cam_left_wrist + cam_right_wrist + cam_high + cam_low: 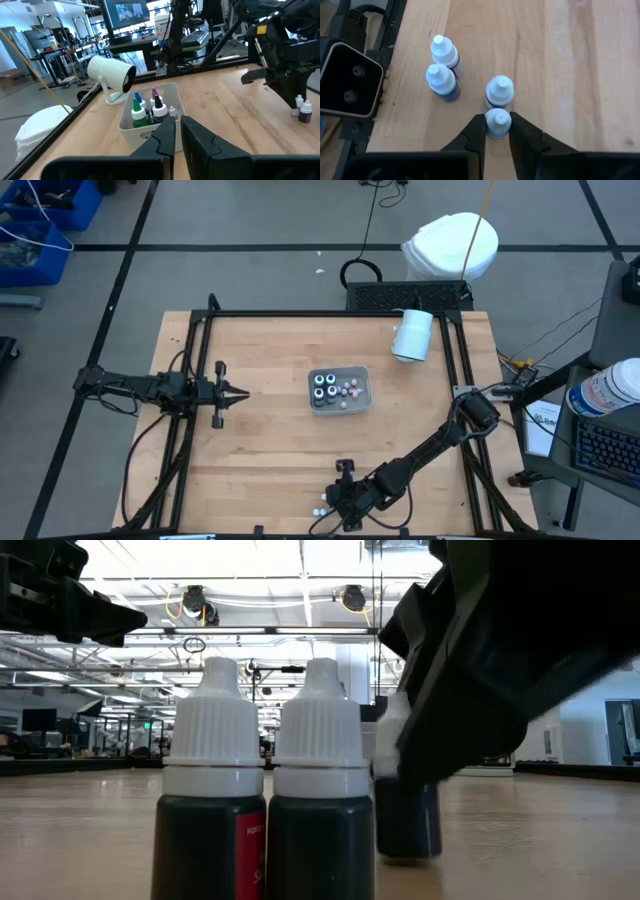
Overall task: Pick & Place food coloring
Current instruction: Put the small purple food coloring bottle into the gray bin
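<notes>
The right gripper was down at the near edge of the table, its two fingers closed against the sides of a white-capped bottle of food coloring that stood upright on the wood. A second bottle stood just beyond it, almost touching, and two more stood together a little off to one side, beside the black low camera housing. In the low view that pair filled the foreground (dark bodies, ribbed white caps), with the right arm looming behind.

Near the table's middle sat the grey tray, holding further bottles with green, blue, purple and black tips. A white lamp stood on its round base toward the far edge.

The left gripper hung above the table's left part, well apart from the tray, fingers pressed nearly together around nothing.
</notes>
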You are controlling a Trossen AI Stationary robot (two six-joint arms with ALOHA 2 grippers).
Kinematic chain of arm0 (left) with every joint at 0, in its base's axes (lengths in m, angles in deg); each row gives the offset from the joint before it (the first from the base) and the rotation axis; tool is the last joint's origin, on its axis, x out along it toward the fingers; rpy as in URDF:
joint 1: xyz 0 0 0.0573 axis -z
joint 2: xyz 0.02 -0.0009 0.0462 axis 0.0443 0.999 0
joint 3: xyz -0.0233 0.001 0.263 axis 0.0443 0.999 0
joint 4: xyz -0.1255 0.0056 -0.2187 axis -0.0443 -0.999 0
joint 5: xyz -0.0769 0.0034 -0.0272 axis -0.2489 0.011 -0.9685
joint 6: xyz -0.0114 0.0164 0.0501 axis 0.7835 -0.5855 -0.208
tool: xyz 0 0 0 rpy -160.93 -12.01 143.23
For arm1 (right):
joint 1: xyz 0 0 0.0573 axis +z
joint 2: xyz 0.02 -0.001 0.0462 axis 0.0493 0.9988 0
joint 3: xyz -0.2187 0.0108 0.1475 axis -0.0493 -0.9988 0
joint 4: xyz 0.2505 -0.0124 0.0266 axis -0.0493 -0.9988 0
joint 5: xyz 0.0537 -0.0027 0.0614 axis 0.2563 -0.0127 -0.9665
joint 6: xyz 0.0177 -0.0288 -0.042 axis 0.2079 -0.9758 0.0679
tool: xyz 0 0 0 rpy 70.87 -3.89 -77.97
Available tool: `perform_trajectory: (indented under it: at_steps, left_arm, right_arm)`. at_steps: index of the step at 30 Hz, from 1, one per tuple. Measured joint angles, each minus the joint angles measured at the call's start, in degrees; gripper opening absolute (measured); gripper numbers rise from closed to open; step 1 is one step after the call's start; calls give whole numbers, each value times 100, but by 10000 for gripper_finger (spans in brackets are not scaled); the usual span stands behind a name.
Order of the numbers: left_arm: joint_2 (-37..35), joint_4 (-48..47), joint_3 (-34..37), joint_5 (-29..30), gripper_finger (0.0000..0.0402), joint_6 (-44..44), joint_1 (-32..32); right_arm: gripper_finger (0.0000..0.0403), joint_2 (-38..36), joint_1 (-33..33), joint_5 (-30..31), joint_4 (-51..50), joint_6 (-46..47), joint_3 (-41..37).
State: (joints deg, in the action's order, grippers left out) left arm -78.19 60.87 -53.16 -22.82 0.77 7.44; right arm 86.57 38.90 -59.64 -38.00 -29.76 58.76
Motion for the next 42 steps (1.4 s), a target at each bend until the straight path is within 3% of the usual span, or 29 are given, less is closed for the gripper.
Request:
perform_trajectory:
  at_steps: [8,15,21,26,30,36,42]
  left_arm:
    - [0,-14,0,2,37,-37,0]
    - [0,-17,0,2,37,-37,1]
    - [0,-2,0,3,37,-54,0]
    - [-1,-15,0,4,37,-52,1]
    - [-2,-38,0,2,37,-51,0]
    - [0,-40,0,4,37,-50,1]
    - [-2,-73,0,4,37,-75,1]
  right_arm:
    - [51,-495,7,470,-331,-112,2]
    - [51,-1400,-10,2175,-1672,-23,2]
    - [51,-2147,-329,3399,-2129,-63,-16]
    - [52,-2603,-827,3391,-2125,-334,-422]
    - [55,-2926,-1375,2909,-1983,-337,-1039]
    - [53,-3147,-2172,2409,-789,-512,-2021]
    - [53,-3166,-2725,1908,-237,-499,-2564]
